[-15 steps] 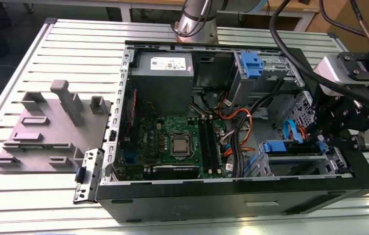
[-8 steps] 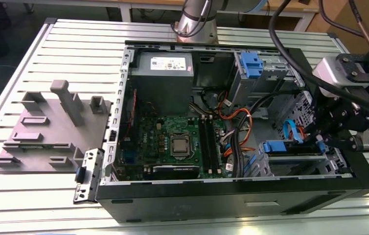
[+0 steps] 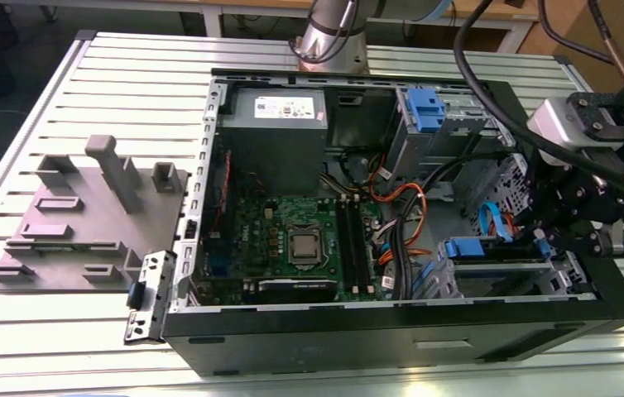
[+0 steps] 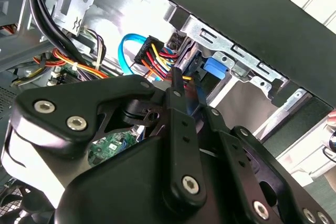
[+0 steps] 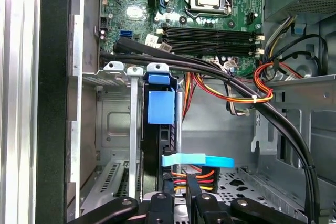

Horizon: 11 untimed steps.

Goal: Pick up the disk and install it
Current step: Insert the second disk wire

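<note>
An open computer case is seen lying on its side on a slatted metal worktop, with the arm's black tool lowered into the drive bay at the case's corner nearest the exterior view's right. The disk is seen edge-on in the first wrist view, seated upright in the metal drive cage, its blue plastic rail tab turned toward the motherboard; its label and flat faces are hidden. In the exterior view only a blue tab at the cage is made out. Whether the tool's fingers are closed on anything cannot be told: they are seen close together beside a connector with red, yellow and black wires, and the tips are cut off by the linkages in both wrist views. A light-blue data cable is laid across the bay just beside the tool. A grey fixture block is set near the worktop's edge at the exterior view's left, with a detached metal bracket just beside the case. A grey power supply sits at the case's far end, near the arm's base. Beyond the worktop, dim floor and table legs are glimpsed.
</note>
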{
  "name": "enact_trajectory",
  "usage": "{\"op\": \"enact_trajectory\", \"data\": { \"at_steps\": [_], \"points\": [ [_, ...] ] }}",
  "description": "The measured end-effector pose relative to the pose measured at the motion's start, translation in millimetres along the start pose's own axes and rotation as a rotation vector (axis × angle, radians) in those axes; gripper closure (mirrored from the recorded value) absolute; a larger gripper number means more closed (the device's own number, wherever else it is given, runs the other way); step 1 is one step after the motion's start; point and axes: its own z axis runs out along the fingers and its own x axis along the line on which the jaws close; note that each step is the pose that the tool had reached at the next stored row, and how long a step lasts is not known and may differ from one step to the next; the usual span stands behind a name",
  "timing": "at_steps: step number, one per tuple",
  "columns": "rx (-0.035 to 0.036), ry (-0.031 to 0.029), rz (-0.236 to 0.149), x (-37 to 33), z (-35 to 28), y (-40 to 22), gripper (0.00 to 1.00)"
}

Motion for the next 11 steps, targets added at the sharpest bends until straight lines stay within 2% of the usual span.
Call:
{"op": "enact_trajectory", "data": {
  "at_steps": [11],
  "points": [
    [0.0000, -0.0007, 0.000, 0.0, 0.1, 0.0, 0.76]
  ]
}}
